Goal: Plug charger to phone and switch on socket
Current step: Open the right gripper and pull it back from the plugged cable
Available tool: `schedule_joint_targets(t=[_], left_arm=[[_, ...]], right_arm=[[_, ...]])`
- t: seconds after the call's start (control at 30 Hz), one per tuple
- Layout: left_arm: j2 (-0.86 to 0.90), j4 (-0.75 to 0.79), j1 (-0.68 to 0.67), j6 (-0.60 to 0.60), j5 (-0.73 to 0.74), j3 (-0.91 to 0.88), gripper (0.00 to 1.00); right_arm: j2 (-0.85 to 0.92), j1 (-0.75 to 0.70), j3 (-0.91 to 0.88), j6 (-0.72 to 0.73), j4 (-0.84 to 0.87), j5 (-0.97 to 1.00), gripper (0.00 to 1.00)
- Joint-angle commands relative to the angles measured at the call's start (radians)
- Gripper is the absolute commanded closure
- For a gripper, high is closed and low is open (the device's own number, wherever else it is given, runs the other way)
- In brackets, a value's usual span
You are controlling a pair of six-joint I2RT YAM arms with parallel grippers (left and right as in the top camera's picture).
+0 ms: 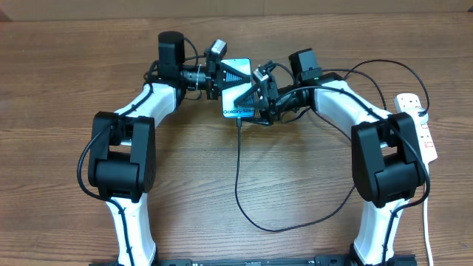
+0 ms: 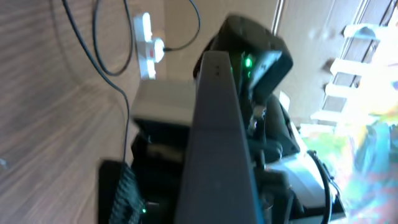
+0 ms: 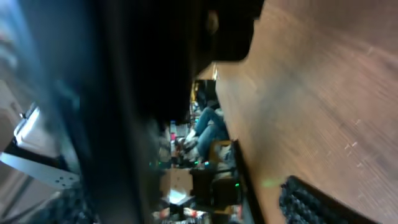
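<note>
Two arms, the left arm (image 1: 122, 148) and the right arm (image 1: 388, 159), stand highest above the table (image 1: 59, 74) and meet at its far middle. One phone (image 1: 238, 102) lies between them, with its light blue screen up and small dark text at its near end. The left gripper (image 1: 220, 76) is at the phone's far left corner. In the left wrist view a dark slab (image 2: 214, 137) runs edge-on between its fingers, so this claw is closed on the phone. The right gripper (image 1: 260, 94) is at the phone's right edge. Its wrist view is dark and blurred, but the gripper is wide open.

One charger (image 1: 238, 162) is present. Its tip meets the phone's near short edge, though whether it is seated cannot be told. The cable runs toward the near side, makes one wide loop to the right, and passes behind the right arm.

One socket (image 1: 420, 125) lies at the right edge, well apart from the phone. It carries red switches too small to count and one white cord (image 1: 429, 229).
</note>
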Motion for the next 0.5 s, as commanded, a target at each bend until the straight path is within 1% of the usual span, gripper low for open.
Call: schedule_joint_targets(t=[0.0,0.13,0.27,0.4,0.47], left_arm=[[-0.038,0.005,-0.003,0.055,0.077,0.002,0.96],[-0.038,0.005,0.003,0.151,0.089,0.002,0.96],[-0.038,0.005,0.009,0.243,0.093,0.002,0.96],[-0.038,0.005,0.008,0.274,0.093,0.002,0.96],[-0.038,0.005,0.008,0.274,0.093,0.002,0.96]], right_arm=[[0.006,-0.005,0.016,0.0,0.005,0.008,0.06],[0.006,-0.02,0.016,-0.002,0.005,-0.008,0.01],[0.006,-0.033,0.016,-0.005,0.004,-0.045,0.0],[0.006,-0.033,0.013,-0.009,0.004,-0.048,0.0],[0.006,-0.032,0.011,-0.044,-0.016,-0.047,0.0]])
